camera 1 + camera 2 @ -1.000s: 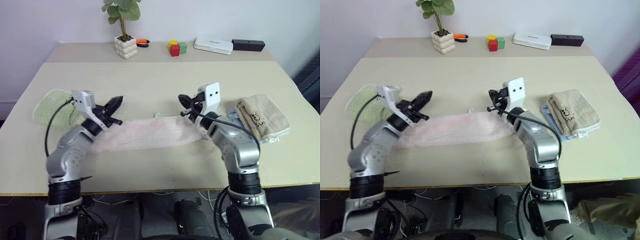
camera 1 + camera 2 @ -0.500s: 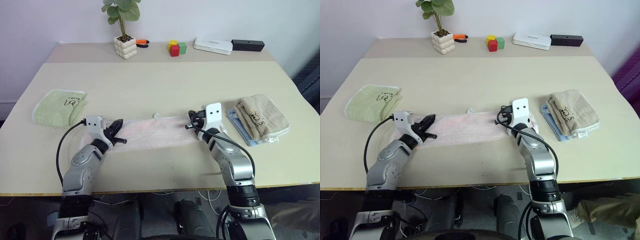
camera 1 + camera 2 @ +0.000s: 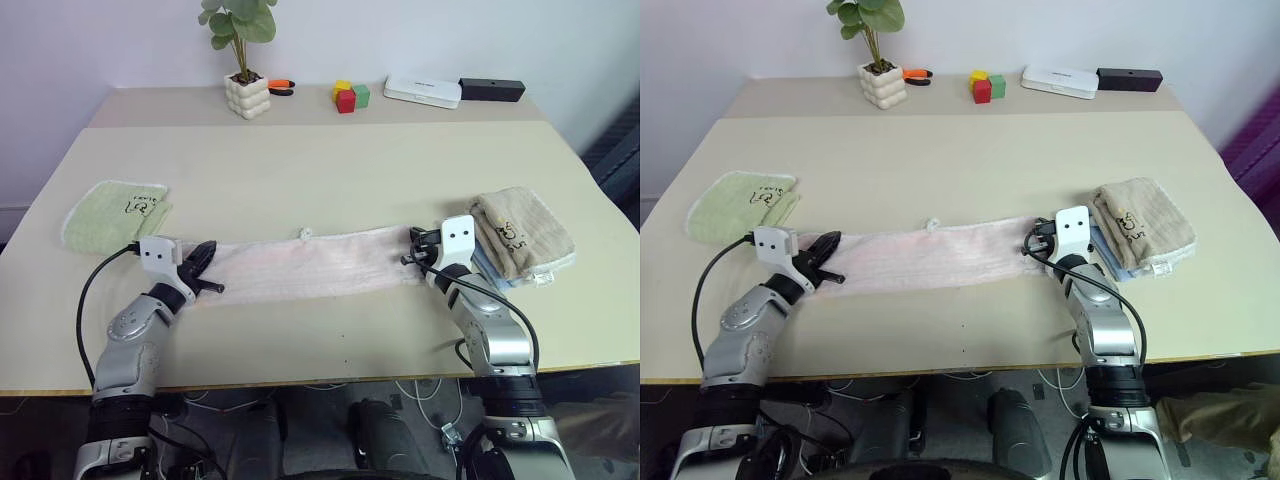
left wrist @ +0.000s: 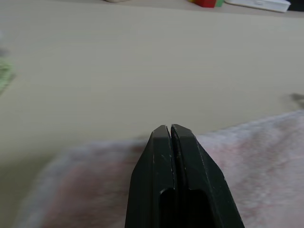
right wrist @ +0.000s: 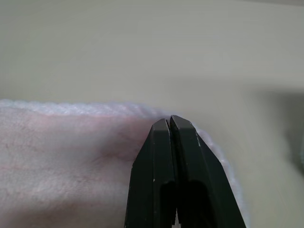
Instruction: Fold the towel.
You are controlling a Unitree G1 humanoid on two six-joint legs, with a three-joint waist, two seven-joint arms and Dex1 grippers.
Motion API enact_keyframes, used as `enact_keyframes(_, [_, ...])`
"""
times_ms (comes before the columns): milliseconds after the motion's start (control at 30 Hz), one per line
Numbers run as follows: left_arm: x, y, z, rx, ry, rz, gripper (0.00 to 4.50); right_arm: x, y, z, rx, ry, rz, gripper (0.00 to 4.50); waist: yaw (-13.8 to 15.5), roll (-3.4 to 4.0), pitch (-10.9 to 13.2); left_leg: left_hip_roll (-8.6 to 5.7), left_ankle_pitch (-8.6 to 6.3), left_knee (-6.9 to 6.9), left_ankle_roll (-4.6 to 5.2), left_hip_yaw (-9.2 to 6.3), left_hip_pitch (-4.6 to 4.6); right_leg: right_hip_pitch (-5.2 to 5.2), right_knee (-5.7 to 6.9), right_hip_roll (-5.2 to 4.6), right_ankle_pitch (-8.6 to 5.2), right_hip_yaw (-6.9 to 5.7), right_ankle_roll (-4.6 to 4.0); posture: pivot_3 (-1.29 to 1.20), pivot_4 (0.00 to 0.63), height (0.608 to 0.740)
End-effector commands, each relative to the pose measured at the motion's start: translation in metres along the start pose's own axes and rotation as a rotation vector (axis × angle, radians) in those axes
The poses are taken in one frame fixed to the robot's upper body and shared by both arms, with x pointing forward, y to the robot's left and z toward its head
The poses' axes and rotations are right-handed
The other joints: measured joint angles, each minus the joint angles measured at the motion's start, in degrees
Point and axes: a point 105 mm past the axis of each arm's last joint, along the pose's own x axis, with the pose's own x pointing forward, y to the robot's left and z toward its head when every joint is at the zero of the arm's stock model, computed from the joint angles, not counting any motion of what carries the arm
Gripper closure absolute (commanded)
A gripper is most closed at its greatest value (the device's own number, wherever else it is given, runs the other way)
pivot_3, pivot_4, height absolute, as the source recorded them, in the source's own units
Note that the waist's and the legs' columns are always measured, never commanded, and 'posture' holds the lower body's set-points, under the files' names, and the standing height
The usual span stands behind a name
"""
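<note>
Pink towel (image 3: 310, 265) stretched flat in a long strip across the near worktop (image 3: 320, 170), left gripper (image 3: 205, 262) at its left end, jaws pressed together, right gripper (image 3: 412, 247) at its right end, jaws likewise closed, green towel (image 3: 115, 210) far left, tan towel (image 3: 520, 232) right

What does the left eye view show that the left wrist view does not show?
Only the left eye view shows the whole pink towel stretched in a strip between both grippers, the green towel, the beige towel, the potted plant and the right gripper. Only the left wrist view shows the left gripper's fingers pressed shut, close up, over the towel's end. Both share the pink towel, the table and the red block.
</note>
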Motion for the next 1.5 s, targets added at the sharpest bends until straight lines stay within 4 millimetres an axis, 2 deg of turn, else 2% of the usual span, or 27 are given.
enact_keyframes(33, [-0.003,0.010,0.012,0.031,-0.038,0.001,4.45,-0.002,-0.005,0.008,-0.034,-0.047,0.005,4.48,0.0,0.00,0.0,0.00,0.00,0.00,0.00,0.00,0.00,0.00,0.00,0.00,0.00,0.00,0.00,0.00,0.150,0.740])
enact_keyframes(267, [-0.005,0.013,0.018,0.074,-0.040,-0.062,4.45,-0.004,-0.010,0.014,-0.116,-0.077,0.048,4.48,0.2,0.00,0.0,0.00,0.00,0.02,0.00,0.01,-0.01,0.01,-0.01,-0.02,0.00,0.00,0.00,0.00,0.150,0.740])
enact_keyframes(367, [-0.004,0.016,0.024,0.075,-0.055,-0.051,4.45,-0.004,-0.014,0.019,-0.096,-0.089,0.031,4.48,0.1,0.00,0.0,0.00,0.00,0.01,0.00,0.01,-0.01,0.01,-0.01,-0.02,0.00,0.00,0.00,0.00,0.150,0.740])
enact_keyframes(500, [0.003,0.006,0.047,0.032,-0.112,-0.060,4.45,0.000,-0.001,0.049,-0.086,-0.153,0.055,4.48,0.2,-0.01,0.0,0.00,0.00,0.02,0.00,0.01,-0.02,0.01,-0.01,-0.02,0.00,0.00,0.00,0.00,0.150,0.740])
enact_keyframes(600, [0.010,-0.010,0.065,-0.011,-0.150,-0.103,4.45,0.002,0.014,0.069,-0.036,-0.193,0.085,4.48,0.2,-0.02,0.0,0.00,0.00,0.03,0.00,0.00,-0.04,0.00,0.00,-0.02,0.00,0.00,0.01,0.00,0.150,0.740])
enact_keyframes(700, [0.025,-0.037,0.092,-0.071,-0.211,-0.129,4.45,0.003,0.056,0.082,0.028,-0.212,0.170,4.48,0.3,-0.03,0.0,0.00,0.00,0.02,0.00,-0.03,-0.06,0.00,0.00,-0.02,0.00,-0.02,0.01,0.00,0.150,0.740])
enact_keyframes(767, [0.030,-0.048,0.099,-0.090,-0.213,-0.136,4.45,0.002,0.073,0.084,0.063,-0.210,0.205,4.48,0.2,-0.03,0.0,0.00,0.00,0.05,0.00,-0.07,-0.09,0.00,-0.01,-0.01,0.01,-0.04,0.01,0.00,0.150,0.740])
enact_keyframes(833, [0.039,-0.066,0.089,-0.133,-0.203,-0.157,4.45,0.006,0.090,0.073,0.078,-0.176,0.232,4.48,0.2,-0.02,0.0,-0.01,0.00,0.05,0.00,-0.06,-0.09,0.00,-0.01,-0.01,0.01,-0.03,0.02,0.00,0.150,0.740])
enact_keyframes(933, [0.055,-0.097,0.059,-0.247,-0.147,-0.173,4.45,0.013,0.115,0.050,0.092,-0.105,0.292,4.48,0.4,-0.03,0.0,-0.04,0.00,0.06,0.00,-0.06,-0.07,0.06,-0.06,-0.03,0.01,-0.04,0.02,0.00,0.150,0.740])
enact_keyframes(1033, [0.057,-0.105,0.039,-0.315,-0.096,-0.163,4.45,0.017,0.107,0.036,0.089,-0.079,0.247,4.48,0.2,-0.08,0.0,-0.05,0.00,0.10,0.00,-0.06,-0.09,0.08,-0.08,-0.03,0.01,-0.04,0.02,0.00,0.150,0.740])
enact_keyframes(1100, [0.055,-0.097,0.017,-0.366,-0.032,-0.120,4.45,0.019,0.087,0.018,0.082,-0.035,0.178,4.48,0.2,-0.08,0.0,-0.04,0.00,0.06,0.00,-0.08,-0.09,0.04,-0.07,-0.01,0.01,-0.04,0.02,0.00,0.150,0.740])
enact_keyframes(1167, [0.053,-0.086,0.006,-0.350,0.001,-0.092,4.45,0.019,0.072,0.011,0.093,-0.026,0.136,4.48,0.2,-0.08,0.0,-0.04,0.00,0.06,0.00,-0.09,-0.07,0.04,-0.06,0.00,0.01,-0.04,0.01,0.00,0.150,0.740])
enact_keyframes(1333, [0.047,-0.056,0.000,-0.287,0.003,0.000,4.45,0.019,0.051,0.006,0.087,-0.039,0.062,4.48,0.0,-0.06,0.0,-0.03,0.00,0.03,0.00,-0.09,-0.04,0.05,-0.07,0.01,0.00,-0.04,0.01,0.00,0.150,0.740])
enact_keyframes(1500, [0.043,-0.041,0.003,-0.244,-0.019,0.027,4.45,0.016,0.039,-0.003,0.072,-0.030,0.017,4.48,0.0,-0.06,0.0,-0.03,0.00,-0.01,0.00,-0.08,-0.02,0.05,-0.07,0.02,0.00,-0.03,0.01,0.00,0.150,0.740])
